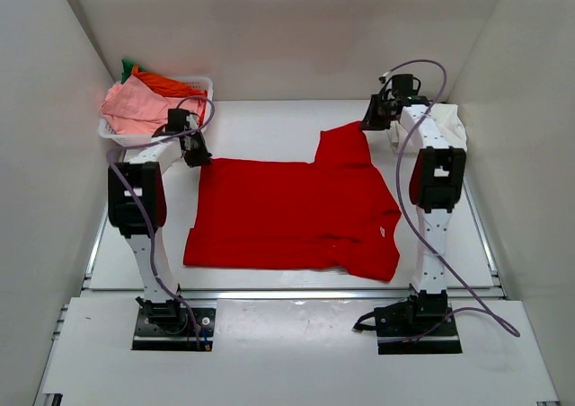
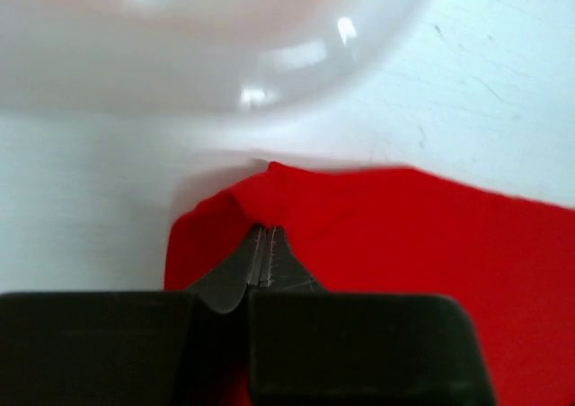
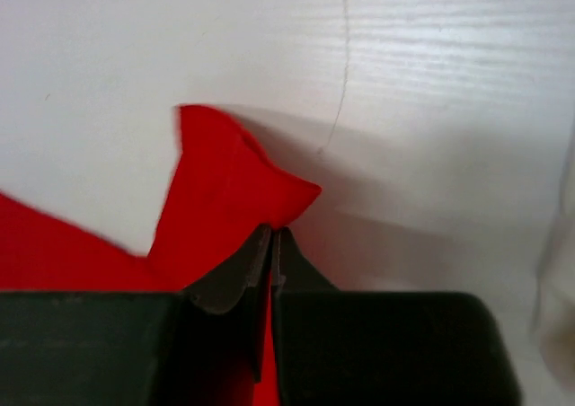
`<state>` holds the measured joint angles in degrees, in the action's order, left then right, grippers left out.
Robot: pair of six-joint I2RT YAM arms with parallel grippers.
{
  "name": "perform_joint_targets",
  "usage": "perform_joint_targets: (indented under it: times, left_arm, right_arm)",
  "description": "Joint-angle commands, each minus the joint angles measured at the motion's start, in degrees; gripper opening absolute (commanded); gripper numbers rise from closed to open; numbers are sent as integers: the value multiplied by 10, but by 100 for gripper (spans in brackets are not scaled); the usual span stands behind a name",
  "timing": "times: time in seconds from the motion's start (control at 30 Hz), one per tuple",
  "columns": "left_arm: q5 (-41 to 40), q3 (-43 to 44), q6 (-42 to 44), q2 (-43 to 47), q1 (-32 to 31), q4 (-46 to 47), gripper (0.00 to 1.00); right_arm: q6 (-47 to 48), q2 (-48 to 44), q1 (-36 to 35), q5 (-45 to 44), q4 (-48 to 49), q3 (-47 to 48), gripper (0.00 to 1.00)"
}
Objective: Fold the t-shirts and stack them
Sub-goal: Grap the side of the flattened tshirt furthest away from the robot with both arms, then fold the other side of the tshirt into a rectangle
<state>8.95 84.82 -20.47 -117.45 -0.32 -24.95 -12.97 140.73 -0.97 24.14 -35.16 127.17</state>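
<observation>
Bright red soft cloth t-shirt (image 1: pixel 287 213) is lying spread on the white tabletop (image 1: pixel 269 123). Left gripper (image 2: pixel 263 240) is clamping its far-left corner. The right gripper (image 3: pixel 272 237) is clamping the far-right corner.

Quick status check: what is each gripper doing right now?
Left gripper: closed, pinching the far-left corner of the red t-shirt.
Right gripper: closed, pinching the same shirt's far-right corner.

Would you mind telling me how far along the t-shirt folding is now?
Possibly done: a cream tee lies far right, fold unclear. In hand: the red tee lies spread, left gripper and right gripper each shut on its far edge. Left: pink tee, orange tee and green tee in the basket.
</observation>
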Motion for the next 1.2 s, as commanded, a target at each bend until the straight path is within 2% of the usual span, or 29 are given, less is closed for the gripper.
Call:
perform_joint_targets:
  times: [0.0, 0.1, 0.2, 0.33, 0.4, 0.6, 0.87, 1.17]
  left_arm:
    - [24, -42, 14, 94, 1, 40, 0]
    - [17, -84, 20, 130, 18, 72, 0]
    - [14, -71, 36, 128, 31, 25, 0]
    - [-1, -95, 46, 152, 25, -8, 0]
    - [-8, -124, 55, 171, 24, -18, 0]
    - [-17, -214, 66, 223, 30, -20, 0]
    - [-37, -284, 74, 267, 29, -25, 0]
    - [-60, -323, 83, 318, 34, -40, 0]
  right_arm:
    - [55, -156, -10, -25, 36, -82, 0]
    - [53, -252, -10, -18, 62, -186, 0]
    - [51, -314, -21, -20, 75, -282, 0]
    - [46, -419, -43, -26, 104, -422, 0]
    - [37, -469, -49, -25, 107, -495, 0]
    - [11, -596, -57, -31, 114, -635, 0]
    - [5, -730, -31, -13, 82, -750, 0]
    - [7, -787, -34, -20, 49, -799, 0]
